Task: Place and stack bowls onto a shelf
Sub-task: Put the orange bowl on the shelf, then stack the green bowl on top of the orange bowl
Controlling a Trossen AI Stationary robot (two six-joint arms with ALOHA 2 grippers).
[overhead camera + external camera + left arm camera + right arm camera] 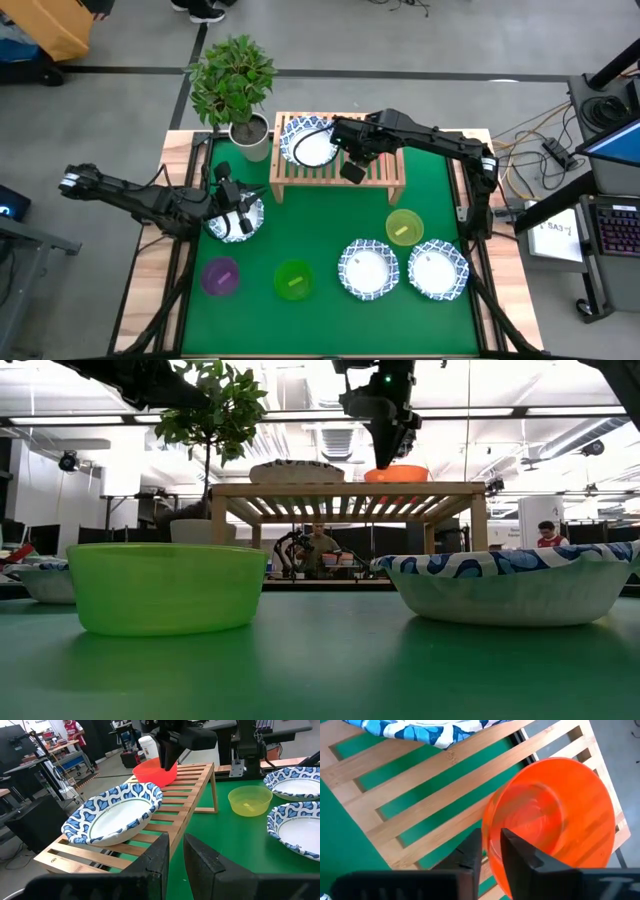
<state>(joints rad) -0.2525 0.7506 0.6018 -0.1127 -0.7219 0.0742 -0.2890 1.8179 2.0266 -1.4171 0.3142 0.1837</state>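
- Right gripper [490, 851] pinches the red bowl's [555, 820] near rim, fingers closed on it, over the shelf [385, 180] mid-slats.
- Patterned bowl [307, 141] sits at the shelf's left end; red bowl toward the right end.
- Left gripper [236, 208], fingers nearly closed, holds nothing, over another patterned bowl [222, 230] at the mat's left edge.

Both arms are showing as matte black, built from slim jointed links with boxy wrist housings. The left gripper [172, 857] is ending in two flat, dark, blunt fingers; the right gripper [490, 851] is looking the same. A small green light is glowing on the right arm's wrist housing.
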